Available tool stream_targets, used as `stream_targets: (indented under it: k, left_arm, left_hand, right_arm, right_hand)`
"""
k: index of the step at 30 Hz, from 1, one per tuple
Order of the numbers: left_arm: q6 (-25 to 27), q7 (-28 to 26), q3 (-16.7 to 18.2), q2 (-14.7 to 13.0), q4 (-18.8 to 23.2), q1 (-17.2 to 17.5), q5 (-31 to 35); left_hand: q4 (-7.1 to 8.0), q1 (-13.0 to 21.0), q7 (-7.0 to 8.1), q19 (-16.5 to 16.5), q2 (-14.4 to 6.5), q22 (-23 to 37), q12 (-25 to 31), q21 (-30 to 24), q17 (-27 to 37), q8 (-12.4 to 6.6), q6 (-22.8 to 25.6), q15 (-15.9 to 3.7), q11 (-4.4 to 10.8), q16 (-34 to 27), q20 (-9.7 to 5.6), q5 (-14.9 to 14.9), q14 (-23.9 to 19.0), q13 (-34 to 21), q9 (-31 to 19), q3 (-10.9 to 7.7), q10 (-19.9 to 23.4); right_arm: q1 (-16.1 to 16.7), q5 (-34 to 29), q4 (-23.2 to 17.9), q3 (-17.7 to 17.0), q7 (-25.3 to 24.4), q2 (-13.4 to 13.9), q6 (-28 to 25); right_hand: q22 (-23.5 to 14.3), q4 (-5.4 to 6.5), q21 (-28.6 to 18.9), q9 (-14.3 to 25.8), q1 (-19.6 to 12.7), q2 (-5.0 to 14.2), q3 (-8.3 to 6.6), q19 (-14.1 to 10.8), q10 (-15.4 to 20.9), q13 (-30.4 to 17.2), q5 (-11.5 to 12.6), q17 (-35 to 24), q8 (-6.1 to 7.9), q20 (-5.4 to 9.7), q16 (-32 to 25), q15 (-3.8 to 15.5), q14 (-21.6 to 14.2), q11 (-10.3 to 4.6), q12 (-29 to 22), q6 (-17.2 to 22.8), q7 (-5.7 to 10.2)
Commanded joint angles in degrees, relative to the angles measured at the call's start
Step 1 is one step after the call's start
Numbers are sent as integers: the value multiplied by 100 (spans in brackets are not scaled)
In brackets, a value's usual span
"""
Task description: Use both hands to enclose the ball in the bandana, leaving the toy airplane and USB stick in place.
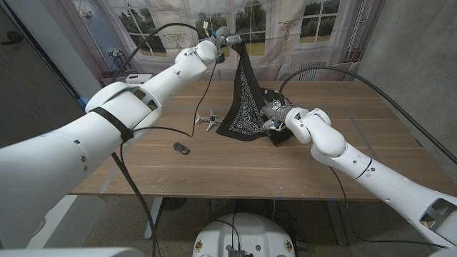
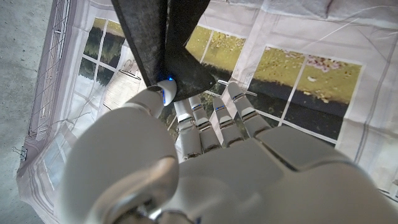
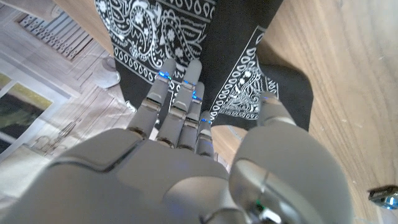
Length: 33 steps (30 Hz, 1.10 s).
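My left hand (image 1: 220,37) is raised high over the table's far side and pinches a corner of the black paisley bandana (image 1: 244,100). The cloth hangs from it down to the tabletop. The left wrist view shows the thumb and fingers (image 2: 163,92) closed on the dark cloth (image 2: 149,37). My right hand (image 1: 275,116) is low on the bandana's right part. Its fingers (image 3: 180,93) and thumb are opening to let go of the cloth (image 3: 161,31). The ball is hidden. The white toy airplane (image 1: 208,119) lies left of the bandana. The dark USB stick (image 1: 181,148) lies nearer the front.
The wooden table (image 1: 371,143) has bare room on its right half and along its front left. A printed backdrop of windows (image 1: 314,21) hangs behind the table. A black cable (image 1: 157,132) trails from my left arm over the table's left part.
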State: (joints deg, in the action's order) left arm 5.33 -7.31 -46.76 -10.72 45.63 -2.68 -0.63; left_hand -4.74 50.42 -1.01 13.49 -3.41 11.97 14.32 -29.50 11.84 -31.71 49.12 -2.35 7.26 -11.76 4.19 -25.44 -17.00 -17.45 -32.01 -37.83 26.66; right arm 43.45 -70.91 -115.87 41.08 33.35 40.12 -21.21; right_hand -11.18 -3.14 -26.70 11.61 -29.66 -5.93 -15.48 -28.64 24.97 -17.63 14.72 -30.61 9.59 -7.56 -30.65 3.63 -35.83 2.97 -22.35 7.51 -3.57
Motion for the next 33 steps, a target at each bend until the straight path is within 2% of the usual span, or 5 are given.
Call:
stream_targets:
  k: [1,9,13,22,33]
  left_arm:
    - [141,5,29,-92,236,99,-20]
    - [132,21,53,-132,310,154,-39]
    - [86,59,60,-142,310,161,-52]
    - [-208,263,182,-150,177,169,-246]
    - [-485,348,314,-183,28,213,-436]
  left_hand:
    - [-12,-23,-14,-27,-28,-5,1,-29,20,-1782,29,-169,-12,28,14,-29,35,-11,-16,-41,-14]
    - [-22,-38,-17,-43,-27,-7,-5,-39,21,-1802,22,-161,-10,29,16,-32,38,-15,-11,-53,-19]
    - [-28,-44,-11,-46,-34,-8,0,-48,22,-1819,35,-165,-23,29,15,-36,40,-18,-5,-65,-1]
    - [-40,-53,-23,-51,-31,-10,-5,-59,21,-1836,20,-169,-4,29,19,-40,37,-21,-8,-77,-4]
    - [-49,-69,-46,-64,-34,-11,-3,-72,21,-1856,7,-200,-3,24,27,-45,24,-25,-2,-92,12]
  right_arm:
    - [670,-1802,49,325,-1234,-479,-1249]
    - [975,-2057,409,224,-1565,-1203,-2073]
    - [931,-2234,501,258,-836,-1459,-2220]
    - [467,-3034,985,390,1076,-1738,-1988]
    - [74,-3718,1480,593,2327,-1875,-1498]
  right_hand:
    - [-24,80,193,25,207,-112,223,443,-728,-141,134,-19,45,-132,283,85,405,146,89,-455,-304]
    - [-47,-55,410,51,-184,70,250,885,-1868,-312,360,-83,67,-167,728,-127,1187,394,220,-1229,-578]
    - [-53,1,458,46,-110,86,327,994,-1749,-308,385,-72,176,-285,770,-302,1200,620,160,-1019,-734]
    - [-57,335,383,32,441,203,632,739,-1055,-320,364,-190,399,-210,474,-232,652,573,-141,-29,-568]
    - [-63,476,604,13,678,229,879,1161,-1783,-365,384,-329,232,-371,637,-655,1522,718,162,84,-562]
